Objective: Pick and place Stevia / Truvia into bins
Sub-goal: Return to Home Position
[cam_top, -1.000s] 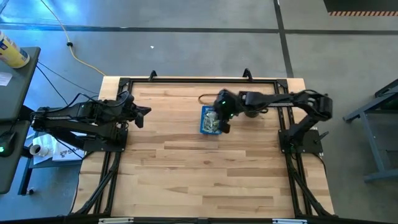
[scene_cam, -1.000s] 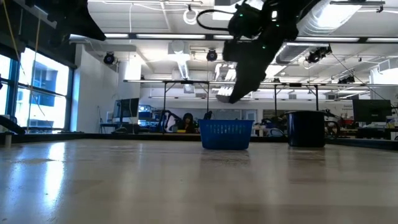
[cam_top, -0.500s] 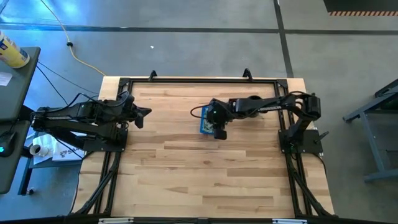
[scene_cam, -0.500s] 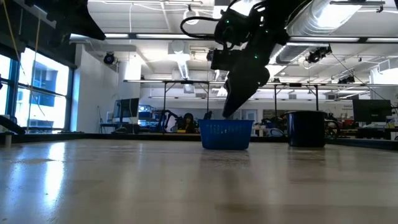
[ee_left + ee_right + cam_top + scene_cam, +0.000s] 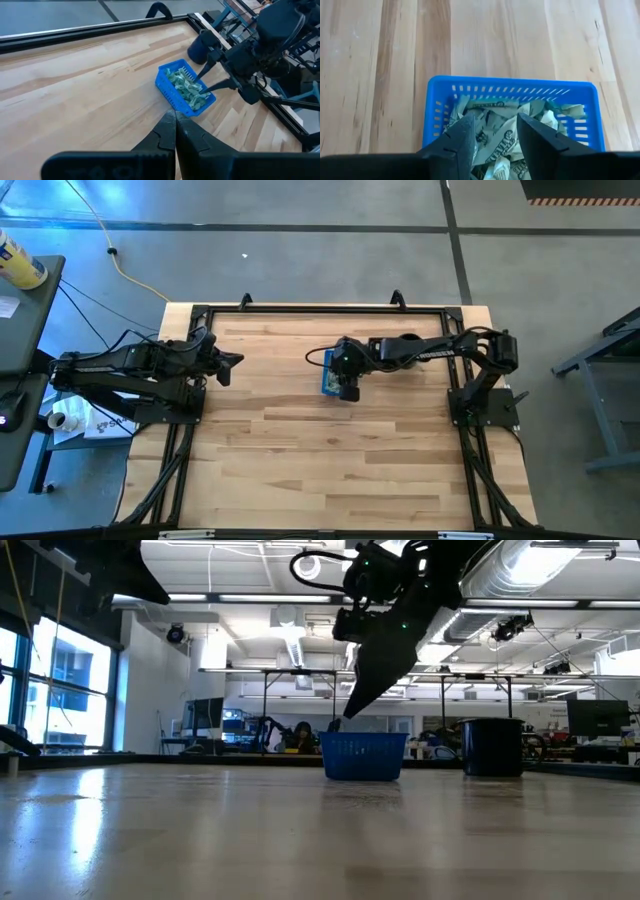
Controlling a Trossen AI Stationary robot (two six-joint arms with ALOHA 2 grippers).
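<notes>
Bright, even light; ceiling lights point(image 5: 230, 597) (low view) gleam off the table point(image 5: 200, 830).

Probably a robotics lab: exposed ceiling ducts point(image 5: 525, 565), distant monitors point(image 5: 597, 718), and a bare concrete floor point(image 5: 300, 240).

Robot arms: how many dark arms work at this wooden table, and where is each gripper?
2. The left gripper sits shut by the left edge of the wooden table; the right gripper hangs open over the blue plastic basket of green-and-white packets. None appears hidden.
</notes>
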